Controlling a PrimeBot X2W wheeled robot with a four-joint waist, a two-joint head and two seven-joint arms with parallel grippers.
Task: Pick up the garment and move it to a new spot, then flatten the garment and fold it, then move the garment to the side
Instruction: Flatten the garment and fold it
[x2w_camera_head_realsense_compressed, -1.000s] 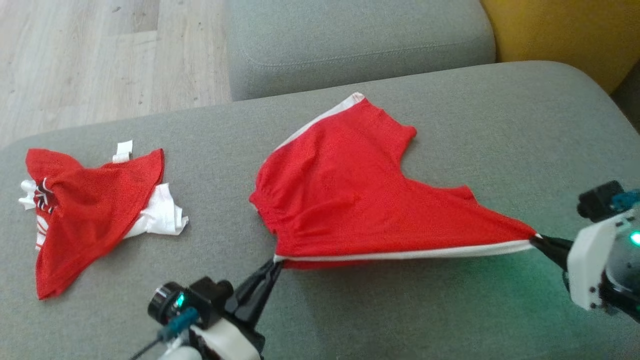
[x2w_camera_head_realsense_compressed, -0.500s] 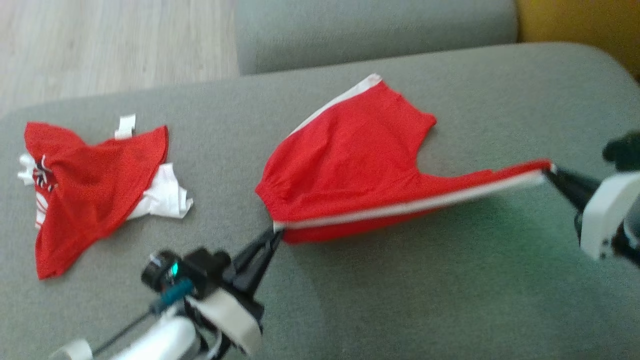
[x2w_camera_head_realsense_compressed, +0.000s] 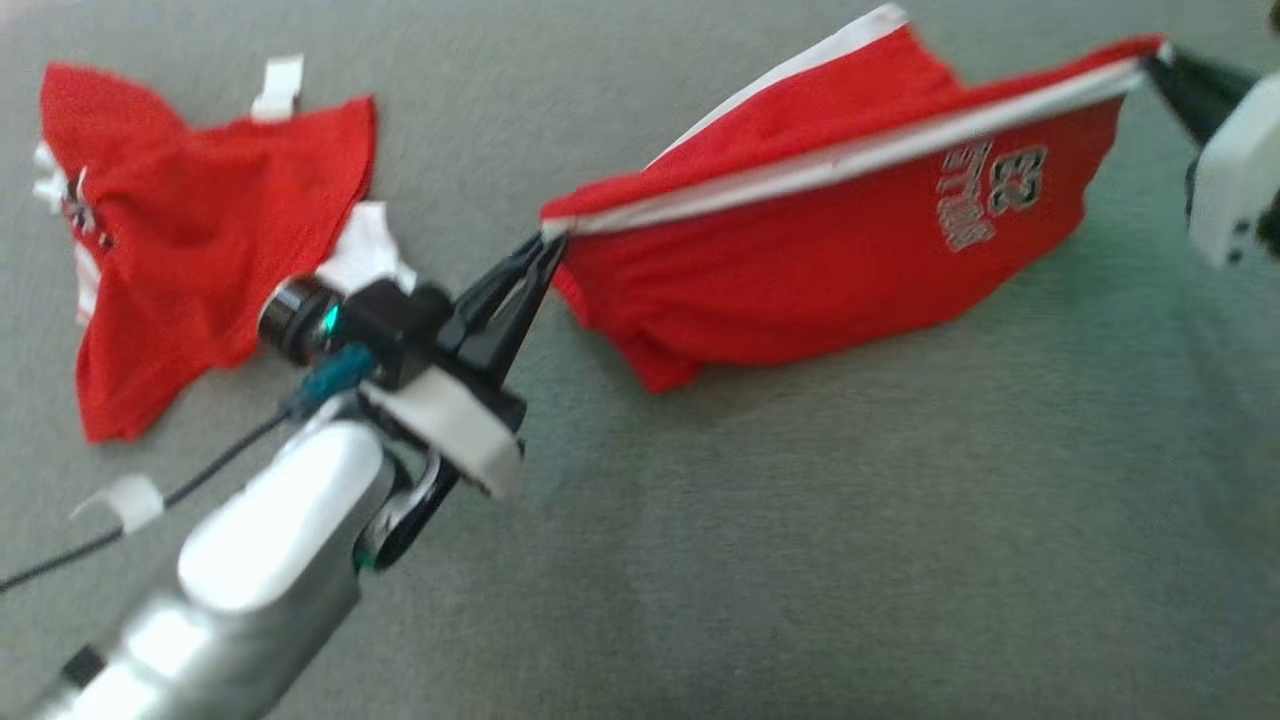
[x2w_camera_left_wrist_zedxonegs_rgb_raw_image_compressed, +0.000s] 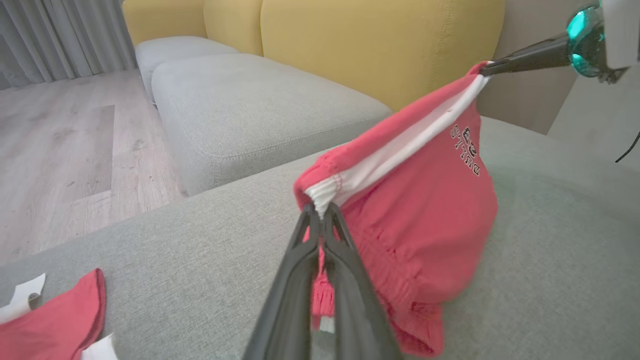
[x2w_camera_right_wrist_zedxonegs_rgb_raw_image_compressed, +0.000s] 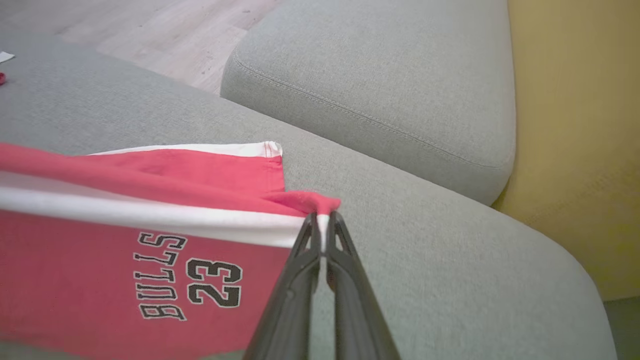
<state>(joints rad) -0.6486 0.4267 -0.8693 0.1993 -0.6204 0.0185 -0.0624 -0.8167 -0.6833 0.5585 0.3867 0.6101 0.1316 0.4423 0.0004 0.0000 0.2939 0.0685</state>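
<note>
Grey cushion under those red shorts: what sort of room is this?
Most likely a living room, at home or staged: grey sofa cushions with yellow backrests, a wood-plank floor and grey curtains.

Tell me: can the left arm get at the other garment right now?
Probably not yet: the other garment lies close, with bare cushion between, but the left fingers are shut on the shorts.
</note>
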